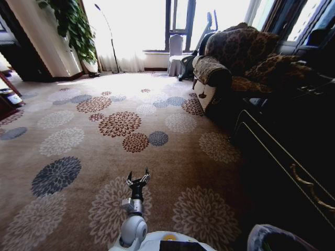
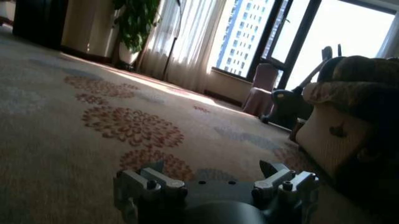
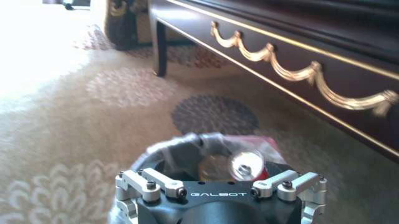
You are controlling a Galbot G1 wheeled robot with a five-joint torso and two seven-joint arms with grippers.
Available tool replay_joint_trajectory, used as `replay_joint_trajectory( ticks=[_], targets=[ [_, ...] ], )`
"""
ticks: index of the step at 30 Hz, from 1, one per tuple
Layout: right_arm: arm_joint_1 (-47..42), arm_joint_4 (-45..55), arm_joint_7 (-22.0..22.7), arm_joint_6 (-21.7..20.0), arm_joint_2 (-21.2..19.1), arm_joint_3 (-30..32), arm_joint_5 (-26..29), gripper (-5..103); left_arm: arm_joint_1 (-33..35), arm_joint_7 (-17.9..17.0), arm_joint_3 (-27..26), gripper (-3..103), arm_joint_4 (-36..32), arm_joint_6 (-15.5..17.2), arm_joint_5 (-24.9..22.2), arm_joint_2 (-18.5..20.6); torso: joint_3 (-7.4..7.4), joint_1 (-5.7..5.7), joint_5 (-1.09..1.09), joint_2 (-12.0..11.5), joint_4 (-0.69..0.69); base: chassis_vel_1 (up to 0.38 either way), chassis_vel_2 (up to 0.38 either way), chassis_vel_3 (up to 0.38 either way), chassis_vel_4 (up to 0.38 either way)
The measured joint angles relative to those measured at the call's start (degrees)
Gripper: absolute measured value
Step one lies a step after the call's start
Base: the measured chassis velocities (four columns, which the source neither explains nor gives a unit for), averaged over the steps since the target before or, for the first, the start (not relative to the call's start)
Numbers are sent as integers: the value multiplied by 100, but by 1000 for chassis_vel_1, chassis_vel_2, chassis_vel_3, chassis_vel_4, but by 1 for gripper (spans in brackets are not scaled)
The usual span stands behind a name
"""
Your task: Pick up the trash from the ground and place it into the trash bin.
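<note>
- The left claw [image 1: 138, 179] is held low over the carpet [image 1: 78, 136], straight ahead of the robot's body. Its two fingers are spread wide and hold nothing.
- In the left wrist view the same claw [image 2: 212, 169] points across the floor, with both tips apart and bare carpet between them.
- The right claw [image 3: 218, 193] hangs just above the bin [image 3: 177, 144]. It is wide open.
- The bin [image 1: 275, 236] stands at the robot's right side, near the foot of the dark cabinet [image 1: 293, 157]. Its pale liner is folded over the rim.
- A red can with a silver end lies inside the bin, under the right claw.
- Ahead and to the left the carpet runs open to the curtain [image 1: 128, 31] and window [image 1: 178, 23]. I can make out no litter on that stretch.
- On the right the room is closed in: the cabinet's gold-trimmed edge [image 3: 281, 70] runs along the carpet, and beyond it stands the sofa [image 1: 230, 63].
- The cabinet's leg [image 3: 160, 46] stands on the carpet, with a gap under the body behind it.
- At the far left are a wall, a plant [image 1: 73, 23] and a floor lamp [image 1: 110, 36].
</note>
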Motion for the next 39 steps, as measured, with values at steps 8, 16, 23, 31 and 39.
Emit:
replay_joint_trajectory(
  ticks=[8,16,23,31,39],
  targets=[
    [-2,31,3,-27,5,-12,-22,100,20,0,1,100,-11,10,10,5,0,0,-1,0,1,0,0,0,0],
    [-2,27,5,-32,3,-12,-20,100,26,0,1,100,-12,12,12,5,0,0,-1,0,1,0,0,0,0],
    [0,22,5,-35,0,-11,-16,100,27,0,1,100,-12,13,15,5,0,0,-1,0,1,0,0,0,0],
    [2,19,6,-36,-2,-9,-13,100,28,-1,1,100,-13,13,17,5,0,0,-1,0,1,0,0,0,0],
    [4,15,6,-36,-4,-5,-11,100,30,-1,1,100,-13,12,18,5,0,0,-2,0,1,0,0,0,0]
  ],
)
